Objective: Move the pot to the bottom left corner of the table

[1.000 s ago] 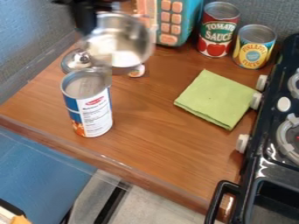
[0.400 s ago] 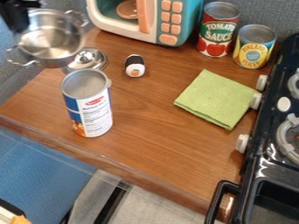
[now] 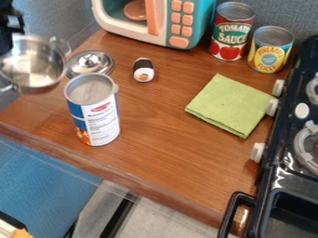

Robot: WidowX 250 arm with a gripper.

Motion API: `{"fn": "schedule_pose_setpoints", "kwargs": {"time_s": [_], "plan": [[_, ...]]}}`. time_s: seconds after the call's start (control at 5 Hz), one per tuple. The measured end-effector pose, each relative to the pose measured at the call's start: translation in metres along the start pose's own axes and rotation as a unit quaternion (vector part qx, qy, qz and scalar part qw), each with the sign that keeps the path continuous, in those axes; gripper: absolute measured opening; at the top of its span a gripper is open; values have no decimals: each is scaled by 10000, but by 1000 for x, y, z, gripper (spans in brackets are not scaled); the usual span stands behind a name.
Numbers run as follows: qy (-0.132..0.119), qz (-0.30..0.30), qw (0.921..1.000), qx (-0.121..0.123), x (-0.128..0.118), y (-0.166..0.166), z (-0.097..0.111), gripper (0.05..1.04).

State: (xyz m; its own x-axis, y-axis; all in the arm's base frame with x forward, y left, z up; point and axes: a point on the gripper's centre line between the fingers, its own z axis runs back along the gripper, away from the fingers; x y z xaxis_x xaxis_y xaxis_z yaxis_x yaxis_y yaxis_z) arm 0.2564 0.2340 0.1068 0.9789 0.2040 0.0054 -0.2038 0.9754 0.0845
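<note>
Holding pot (image 3: 34, 69): claw (image 3: 6, 44), near table's left edge (image 3: 17, 108); bare wood (image 3: 152, 123) between can (image 3: 99, 118) and cloth (image 3: 229, 104).

Tall cylindrical metal can with red-and-green label (image 3: 232, 32): read "TOMATO SAUCE", white letters. Shorter cylindrical metal can with yellow-and-blue label (image 3: 271, 50): read "PINEAPPLE SLICES". Tall blue-and-white cylindrical can (image 3: 99, 114): had red logo, dark print, too small to read.
</note>
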Motion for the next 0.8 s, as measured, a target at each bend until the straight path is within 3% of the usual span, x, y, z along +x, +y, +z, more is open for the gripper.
{"fn": "schedule_pose_setpoints", "kwargs": {"time_s": [0.4,0.8], "plan": [[164,42,9998,107,-10,-10,-29,59],[107,256,9996,95,-4,-14,-44,59]]}}
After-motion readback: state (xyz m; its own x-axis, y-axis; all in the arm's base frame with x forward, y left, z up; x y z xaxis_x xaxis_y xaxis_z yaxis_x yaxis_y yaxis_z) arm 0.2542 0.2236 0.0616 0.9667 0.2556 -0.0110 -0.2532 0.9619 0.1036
